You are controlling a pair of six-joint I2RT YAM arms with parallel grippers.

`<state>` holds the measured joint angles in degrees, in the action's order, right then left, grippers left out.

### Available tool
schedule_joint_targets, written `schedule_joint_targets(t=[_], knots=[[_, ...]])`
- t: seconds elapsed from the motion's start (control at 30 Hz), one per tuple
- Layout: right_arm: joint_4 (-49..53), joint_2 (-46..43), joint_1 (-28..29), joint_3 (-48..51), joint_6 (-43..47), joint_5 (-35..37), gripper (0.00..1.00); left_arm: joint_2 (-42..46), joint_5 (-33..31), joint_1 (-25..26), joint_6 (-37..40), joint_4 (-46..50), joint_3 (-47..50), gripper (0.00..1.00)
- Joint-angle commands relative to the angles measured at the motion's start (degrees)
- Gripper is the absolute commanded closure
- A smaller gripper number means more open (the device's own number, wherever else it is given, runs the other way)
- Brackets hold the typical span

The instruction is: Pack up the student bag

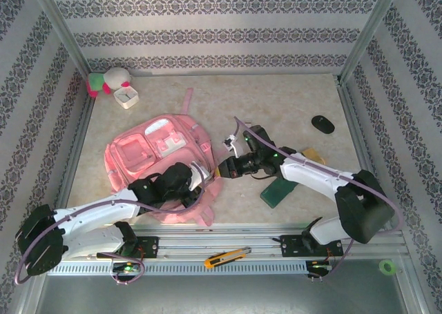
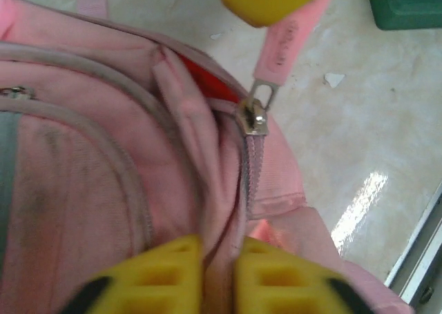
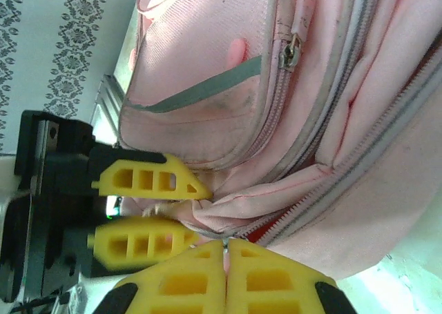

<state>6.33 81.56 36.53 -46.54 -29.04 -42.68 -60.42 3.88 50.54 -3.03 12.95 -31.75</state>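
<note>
The student bag point(image 1: 148, 155), a large pink backpack, lies flat on the table left of centre. My left gripper point(image 1: 198, 179) is at the bag's right edge. In the left wrist view it point(image 2: 219, 250) is shut on a fold of pink fabric beside the zip. The metal zip slider point(image 2: 255, 115) sits on the partly open zip, with red lining showing. Its pink pull tab point(image 2: 286, 41) runs up into a yellow fingertip point(image 2: 269, 0) of my right gripper. My right gripper point(image 3: 225, 248) is shut on that tab, close to the left gripper's fingers point(image 3: 148, 179).
A plush toy point(image 1: 109, 81) and a white box point(image 1: 128, 95) sit at the back left. A black mouse point(image 1: 322, 124) lies at the back right. A dark green flat item point(image 1: 280, 190) lies under the right arm. A yellow utility knife point(image 1: 226, 258) rests on the front rail.
</note>
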Motion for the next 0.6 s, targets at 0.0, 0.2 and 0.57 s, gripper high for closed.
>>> schedule_joint_targets(t=[0.0, 0.2, 0.57], knots=[[-5.71, -2.72, -0.41, 3.69, -2.48, 1.26, 1.0, 5.42, 1.04, 0.61, -2.26, -4.54, 2.6, 1.0], [-10.99, -3.18, 0.86, 6.49, -4.21, 0.8, 1.0, 19.71, 3.58, 0.52, -0.67, -3.77, 5.87, 1.0], [-9.7, -2.29, 6.1, 5.08, -0.86, -0.91, 0.96, 21.99, 6.59, 0.51, 3.66, -3.11, 5.37, 1.0]])
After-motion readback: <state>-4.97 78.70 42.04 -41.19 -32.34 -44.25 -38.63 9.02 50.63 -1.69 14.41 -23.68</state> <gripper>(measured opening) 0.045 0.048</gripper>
